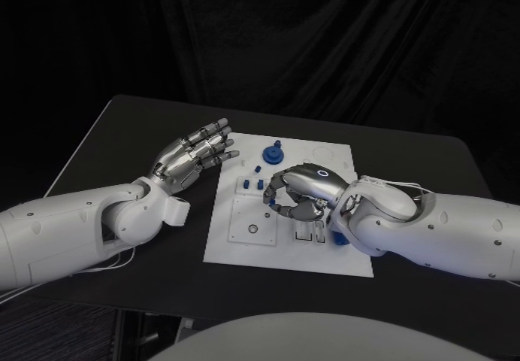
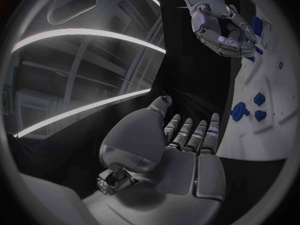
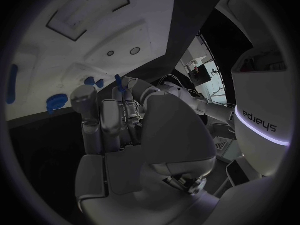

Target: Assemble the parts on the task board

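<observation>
The white board (image 1: 325, 256) is lying in the middle of the black table (image 1: 433, 165). The left hand (image 1: 195, 156) is hovering just beside the board's left edge, fingers straight and apart, holding nothing. The right hand (image 1: 298, 194) is curling over the board's middle, pinching a small blue part (image 3: 118, 80) in its fingertips. A bigger blue part (image 1: 274, 154) is standing near the board's far edge.

Black desk (image 1: 130, 128) with the white task board (image 1: 325, 158) lying flat right on it, pretty much dead center. Bare dark desk surface runs all the way around the task board's edges.
</observation>
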